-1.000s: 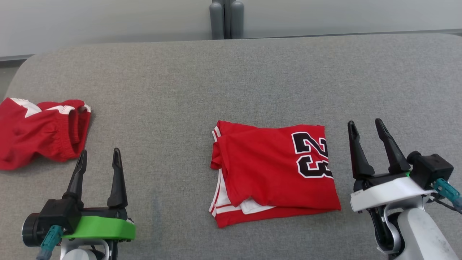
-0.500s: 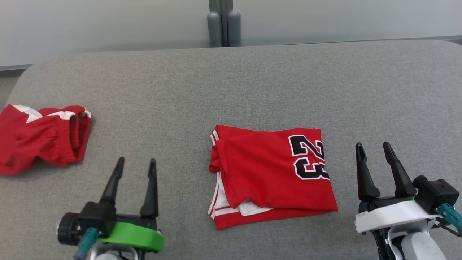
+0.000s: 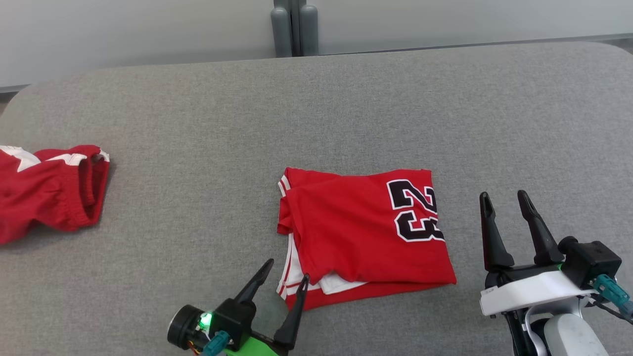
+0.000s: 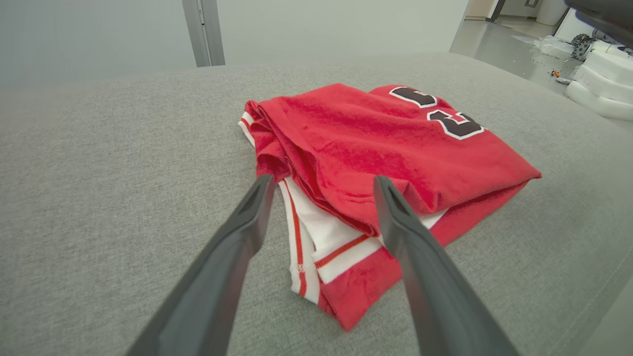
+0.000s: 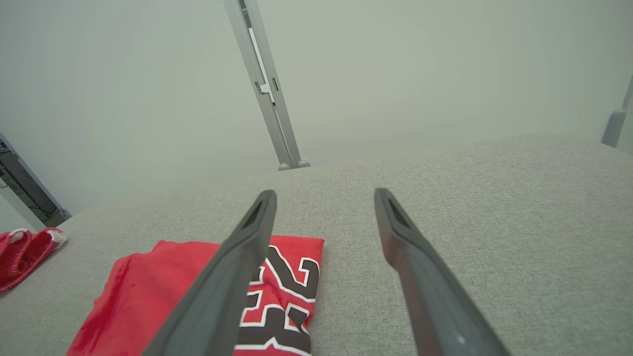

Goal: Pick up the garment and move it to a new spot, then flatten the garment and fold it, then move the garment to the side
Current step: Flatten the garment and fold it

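The left claw [image 3: 289,269], spread, is being aimed at the jersey [image 3: 356,232] corner, seemingly for grasping; the right claw [image 3: 503,194] is being held released.

A: How does the left gripper [image 3: 289,268] sit?
B: Low in the head view, jaws spread wide, dark fingers [image 3: 295,311] slanting up and rightward above a green wrist mount [image 3: 249,349].
A: And the right gripper [image 3: 502,193]?
B: Lower right, jaws equally apart, empty, pointing upward from a white wrist housing [image 3: 534,291] and pale forearm [image 3: 573,336].
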Available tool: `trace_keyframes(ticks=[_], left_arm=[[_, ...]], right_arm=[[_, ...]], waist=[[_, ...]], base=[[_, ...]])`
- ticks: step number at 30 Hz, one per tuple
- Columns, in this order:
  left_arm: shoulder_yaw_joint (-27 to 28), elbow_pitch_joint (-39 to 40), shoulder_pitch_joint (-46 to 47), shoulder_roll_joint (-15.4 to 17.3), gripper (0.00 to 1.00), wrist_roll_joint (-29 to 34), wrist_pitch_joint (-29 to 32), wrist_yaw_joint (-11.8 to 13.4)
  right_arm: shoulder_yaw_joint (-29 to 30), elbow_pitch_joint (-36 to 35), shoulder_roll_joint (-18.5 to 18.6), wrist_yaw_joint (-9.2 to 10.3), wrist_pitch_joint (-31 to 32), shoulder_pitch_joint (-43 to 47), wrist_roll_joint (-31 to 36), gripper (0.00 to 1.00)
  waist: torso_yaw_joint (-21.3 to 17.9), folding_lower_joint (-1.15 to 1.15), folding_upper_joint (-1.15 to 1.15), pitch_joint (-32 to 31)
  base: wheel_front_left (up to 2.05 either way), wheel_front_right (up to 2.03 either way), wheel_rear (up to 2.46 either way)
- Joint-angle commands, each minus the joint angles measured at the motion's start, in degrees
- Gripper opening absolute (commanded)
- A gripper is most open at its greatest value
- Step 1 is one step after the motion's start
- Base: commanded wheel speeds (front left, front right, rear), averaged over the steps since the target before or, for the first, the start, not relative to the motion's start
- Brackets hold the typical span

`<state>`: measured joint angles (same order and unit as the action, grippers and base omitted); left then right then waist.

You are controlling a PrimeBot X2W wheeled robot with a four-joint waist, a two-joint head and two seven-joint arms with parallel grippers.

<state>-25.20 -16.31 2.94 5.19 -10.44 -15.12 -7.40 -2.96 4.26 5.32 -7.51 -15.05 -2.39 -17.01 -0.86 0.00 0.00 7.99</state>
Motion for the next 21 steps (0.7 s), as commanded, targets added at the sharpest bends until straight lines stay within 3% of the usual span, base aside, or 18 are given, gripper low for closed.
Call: trace_keyframes(ticks=[1, 15, 16, 17, 18, 19, 21], left_arm=[[-1.0, -0.7, 1.2, 0.6, 1.00, -0.5, 0.0, -0.1], [-5.0, -7.0, 4.7, 1.1, 1.00, -2.5, 0.0, -0.1], [-5.0, -7.2, 4.9, 1.1, 0.77, -2.4, 0.0, -0.1], [-4.8, -7.2, 5.1, 1.0, 0.39, -2.6, 0.0, -0.1], [-4.8, -7.3, 5.2, 1.0, 0.33, -2.8, 0.0, -0.1], [-4.7, -7.2, 5.4, 1.0, 0.00, -2.9, 0.0, -0.1], [-4.6, -7.0, 5.4, 1.3, 0.00, -2.9, 0.0, -0.1]], right_arm=[[0.0, 0.0, -0.1, 0.05, -0.2, -0.6, 0.0, 1.00], [0.0, -0.6, -0.5, 0.06, -0.2, -1.6, -0.1, 1.00], [0.1, -0.6, -0.5, 0.05, -0.2, -1.6, -0.1, 1.00], [0.2, -0.7, -0.6, 0.06, -0.2, -1.6, 0.0, 1.00], [0.2, -0.8, -0.6, 0.06, -0.2, -1.6, 0.0, 1.00], [0.4, -0.8, -0.6, 0.06, -0.2, -1.6, 0.0, 1.00], [0.5, -0.9, -0.6, 0.05, -0.2, -1.3, 0.0, 1.00]], waist=[[-0.8, 0.00, 0.00, 0.7], [-3.7, 0.00, 0.00, 3.3], [-3.7, 0.00, 0.00, 3.4], [-3.8, 0.00, 0.00, 3.5], [-3.8, 0.00, 0.00, 3.5], [-3.8, 0.00, 0.00, 3.5], [-3.7, 0.00, 0.00, 3.4]], base=[[0.00, 0.00, 0.00], [0.00, 0.00, 0.00], [0.00, 0.00, 0.00], [0.00, 0.00, 0.00], [0.00, 0.00, 0.00], [0.00, 0.00, 0.00], [0.00, 0.00, 0.00]])
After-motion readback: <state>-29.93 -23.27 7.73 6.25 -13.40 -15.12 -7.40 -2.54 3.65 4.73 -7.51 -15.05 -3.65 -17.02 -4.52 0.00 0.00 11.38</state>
